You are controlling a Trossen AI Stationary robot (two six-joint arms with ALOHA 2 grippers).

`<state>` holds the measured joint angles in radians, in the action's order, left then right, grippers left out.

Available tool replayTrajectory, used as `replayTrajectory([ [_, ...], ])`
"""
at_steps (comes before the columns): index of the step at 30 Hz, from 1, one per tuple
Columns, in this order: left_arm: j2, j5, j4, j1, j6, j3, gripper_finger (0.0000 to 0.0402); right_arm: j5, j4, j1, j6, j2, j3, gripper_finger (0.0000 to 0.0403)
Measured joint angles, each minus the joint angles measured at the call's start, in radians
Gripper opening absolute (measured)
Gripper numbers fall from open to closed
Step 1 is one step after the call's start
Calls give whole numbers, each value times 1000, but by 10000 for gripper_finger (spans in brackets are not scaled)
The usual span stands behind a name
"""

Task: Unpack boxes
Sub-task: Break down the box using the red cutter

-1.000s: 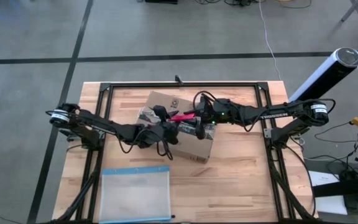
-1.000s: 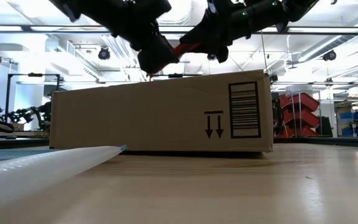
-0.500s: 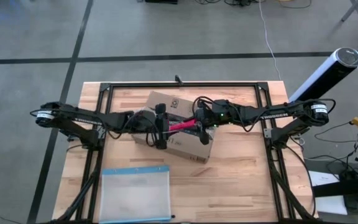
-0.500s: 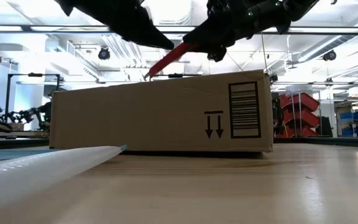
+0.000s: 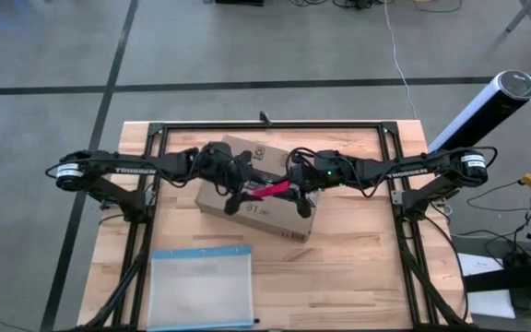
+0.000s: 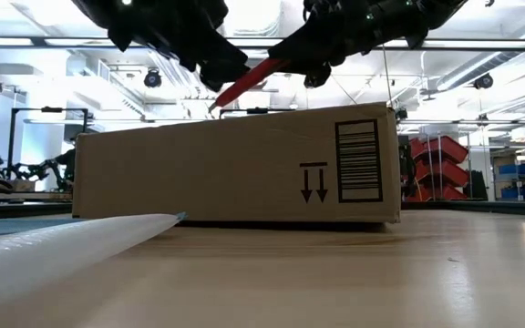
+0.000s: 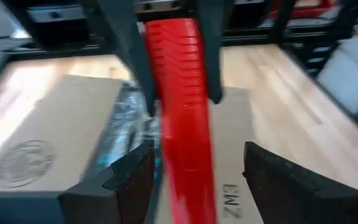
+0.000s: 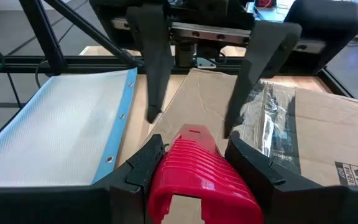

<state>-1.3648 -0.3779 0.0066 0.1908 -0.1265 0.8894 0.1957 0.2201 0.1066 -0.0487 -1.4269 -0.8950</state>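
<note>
The brown cardboard box (image 5: 289,221) lies flat at the table's middle, and shiny tape (image 8: 272,124) runs along its top seam. My right gripper (image 5: 295,191) reaches over it from the right, shut on a small red tool (image 5: 267,191). The tool slants down toward the box top (image 6: 235,173). My left gripper (image 5: 238,189) hovers open over the box's left part. Its fingers (image 7: 135,180) stand on either side of the tool's front part (image 7: 179,93); whether one of them touches it I cannot tell. My right gripper pinches the red tool's ribbed handle (image 8: 197,168) between its two fingers, which lie along the tool. It comes from the table's right, slanting down. The tool points left and down, and its tip (image 6: 217,106) is in the air above the box, between my left gripper's open fingers.
A clear plastic pouch with a blue edge (image 5: 201,288) lies flat at the near left. A black frame (image 5: 275,126) rings the work area on the wooden table (image 5: 358,277). A white and black post (image 5: 482,111) stands off the far right corner.
My left gripper has drawn back a little toward the table's left, but its open fingers still stand on either side of the red tool. Its arm has swung toward the far edge. My right gripper keeps hold of the tool over the box. The box has not moved.
</note>
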Motion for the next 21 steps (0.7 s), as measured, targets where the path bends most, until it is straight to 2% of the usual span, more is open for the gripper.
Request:
replayTrajectory([
  [8,0,-52,0,17,9,0,232,23,2,0,-4,0,-6,127],
  [21,-1,-54,0,17,35,0,212,25,2,-24,-20,0,-35,127],
])
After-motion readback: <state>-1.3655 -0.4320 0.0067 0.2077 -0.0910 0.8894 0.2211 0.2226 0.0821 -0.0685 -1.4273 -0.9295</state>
